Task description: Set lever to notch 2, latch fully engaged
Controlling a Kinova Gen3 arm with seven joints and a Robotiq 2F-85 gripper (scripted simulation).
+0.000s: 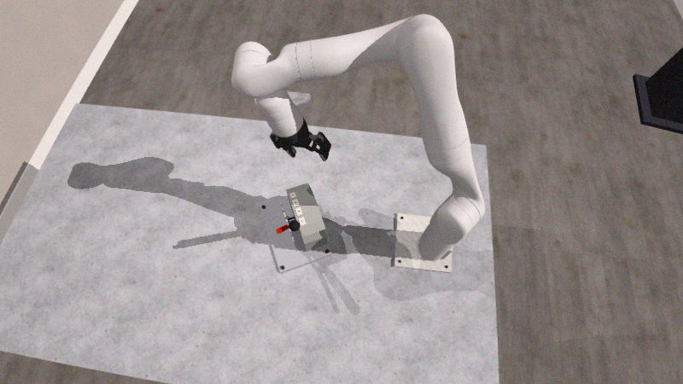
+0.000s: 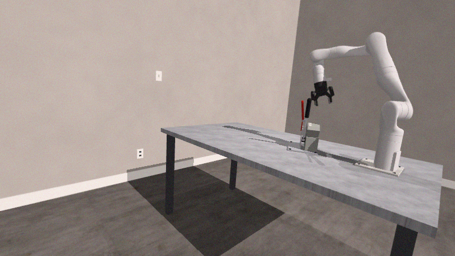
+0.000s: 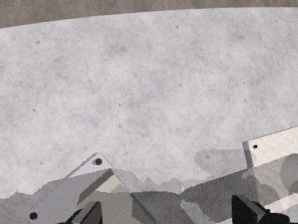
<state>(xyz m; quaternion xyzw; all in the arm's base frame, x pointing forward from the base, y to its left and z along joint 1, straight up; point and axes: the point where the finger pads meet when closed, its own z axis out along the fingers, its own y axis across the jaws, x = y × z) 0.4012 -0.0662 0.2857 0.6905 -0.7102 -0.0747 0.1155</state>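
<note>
My black two-finger pincer (image 2: 321, 99) hangs fully spread and empty above the grey lever housing.

I find nothing between my fingers; in the exterior view they point down at the grey stone-patterned table (image 2: 242, 149), up beside the black cylindrical handle grip (image 2: 307, 108) and apart from it. The thin red squeeze bar (image 2: 302, 114) stands nearly upright just beside that handle, on its far side from my pincer, untouched. Both rise from the grey box-shaped lever housing (image 1: 310, 222), which sits on a thin pale mounting plate (image 1: 291, 260) near the table's middle. The small white number plates (image 1: 295, 202) run in a row along the housing's top; their digits are too small to read. My white square base plate (image 1: 403, 222) lies near the housing.
</note>
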